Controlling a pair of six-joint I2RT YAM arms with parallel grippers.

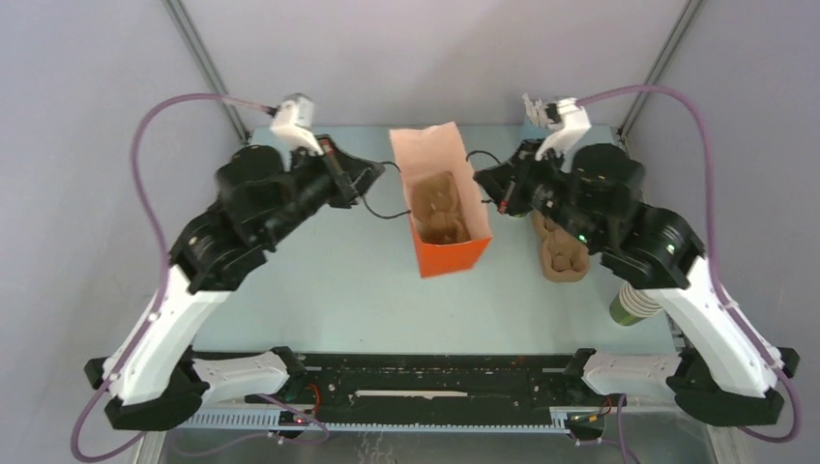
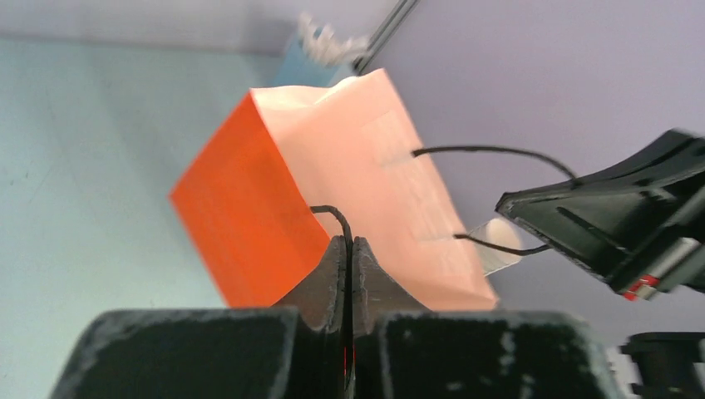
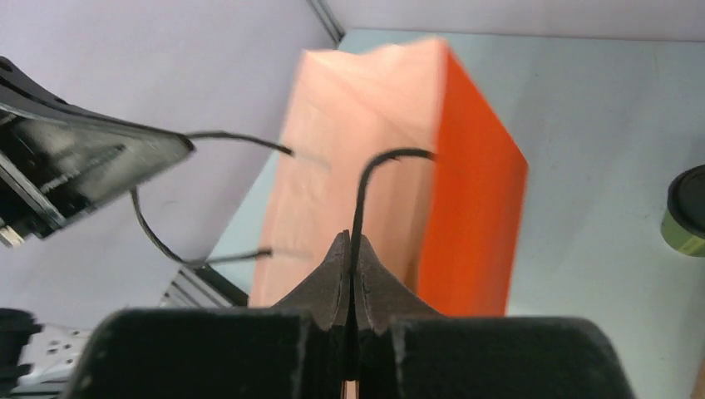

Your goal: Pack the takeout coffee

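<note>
I note the left gripper [image 2: 349,245] pressed shut on one black cord handle [image 2: 331,210] of the orange bag [image 2: 241,224], and the right gripper [image 3: 349,243] pinching the opposite handle [image 3: 378,162]. The takeout coffee [image 3: 687,209] stands outside the bag on the table [image 3: 599,100].

No legible text, label, brand, number or sign in any view. Visible faces of orange bag [image 1: 450,259] plain, nothing to read.
</note>
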